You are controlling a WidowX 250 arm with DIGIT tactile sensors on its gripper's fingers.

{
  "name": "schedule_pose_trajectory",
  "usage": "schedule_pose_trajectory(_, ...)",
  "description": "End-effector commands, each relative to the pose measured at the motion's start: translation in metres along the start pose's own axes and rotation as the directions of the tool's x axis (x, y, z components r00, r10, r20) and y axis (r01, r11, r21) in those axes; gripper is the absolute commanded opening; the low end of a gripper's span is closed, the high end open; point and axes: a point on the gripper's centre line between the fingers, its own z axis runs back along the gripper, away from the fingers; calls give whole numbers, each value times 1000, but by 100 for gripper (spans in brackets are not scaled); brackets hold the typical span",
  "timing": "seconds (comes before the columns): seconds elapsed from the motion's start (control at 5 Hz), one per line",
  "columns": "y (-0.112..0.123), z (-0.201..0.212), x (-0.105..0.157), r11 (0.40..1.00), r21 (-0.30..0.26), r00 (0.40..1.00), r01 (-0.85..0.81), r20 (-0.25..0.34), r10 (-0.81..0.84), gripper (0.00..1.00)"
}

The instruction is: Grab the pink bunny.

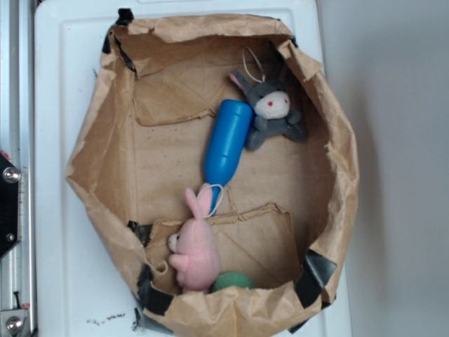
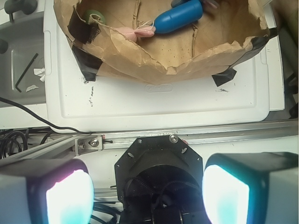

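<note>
The pink bunny (image 1: 195,246) lies in the near part of a brown paper bag (image 1: 98,168), ears pointing inward toward a blue capsule-shaped object (image 1: 226,140). In the wrist view only its pink ears (image 2: 135,32) show over the torn bag edge (image 2: 154,65). My gripper (image 2: 147,196) is open, its two glowing pads (image 2: 70,198) spread wide with nothing between them. It hovers over the robot base, well short of the bag, and does not appear in the exterior view.
A grey plush animal (image 1: 273,109) with a white face sits at the bag's far right. A green round thing (image 1: 231,282) lies beside the bunny. The bag rests on a white tray (image 1: 63,84). Black tape (image 2: 86,56) patches the bag rim. A metal rail (image 2: 187,135) crosses below.
</note>
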Motion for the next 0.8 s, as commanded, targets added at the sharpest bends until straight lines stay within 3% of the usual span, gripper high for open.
schedule_pose_trajectory(0.0,0,0,0,1000,0,1000,0,0,0,100)
schedule_pose_trajectory(0.2,1,-4,28,998,29,997,-54,60,52,100)
schedule_pose_trajectory(0.6,12,-18,81,996,26,994,-86,75,83,100)
